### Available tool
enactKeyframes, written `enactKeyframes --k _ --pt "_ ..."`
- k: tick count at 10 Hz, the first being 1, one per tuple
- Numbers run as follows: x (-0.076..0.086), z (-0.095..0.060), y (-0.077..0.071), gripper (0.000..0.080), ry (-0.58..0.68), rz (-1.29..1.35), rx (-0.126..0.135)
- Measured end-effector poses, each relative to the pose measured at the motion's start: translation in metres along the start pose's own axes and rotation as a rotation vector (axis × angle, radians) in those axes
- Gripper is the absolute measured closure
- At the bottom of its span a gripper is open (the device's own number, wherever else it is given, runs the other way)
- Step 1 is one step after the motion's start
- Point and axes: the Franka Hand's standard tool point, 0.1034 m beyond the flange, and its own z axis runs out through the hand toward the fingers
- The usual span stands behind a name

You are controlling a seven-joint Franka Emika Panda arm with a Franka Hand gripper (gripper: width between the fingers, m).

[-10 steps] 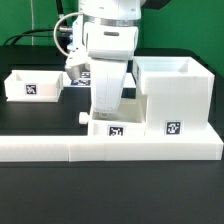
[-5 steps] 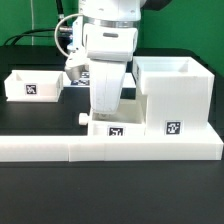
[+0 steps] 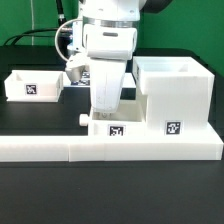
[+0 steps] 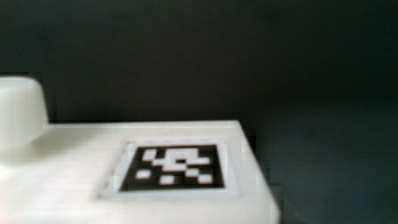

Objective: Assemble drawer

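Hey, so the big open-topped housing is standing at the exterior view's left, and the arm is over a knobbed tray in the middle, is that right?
Not quite. The housing stands at the exterior view's right, not its left. The rest holds: the arm is over the knobbed tray in the middle. The exterior view shows all of this.

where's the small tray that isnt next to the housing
In the exterior view that tray sits alone on the black table at the exterior view's left, well apart from the second tray and the housing at the exterior view's right.
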Motion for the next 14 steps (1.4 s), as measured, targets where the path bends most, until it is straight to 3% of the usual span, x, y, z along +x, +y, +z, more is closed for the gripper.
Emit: enactKeyframes --k 14 --pt "-0.0021 0.0006 0.0006 0.0757 -0.02 -0.037 -0.013"
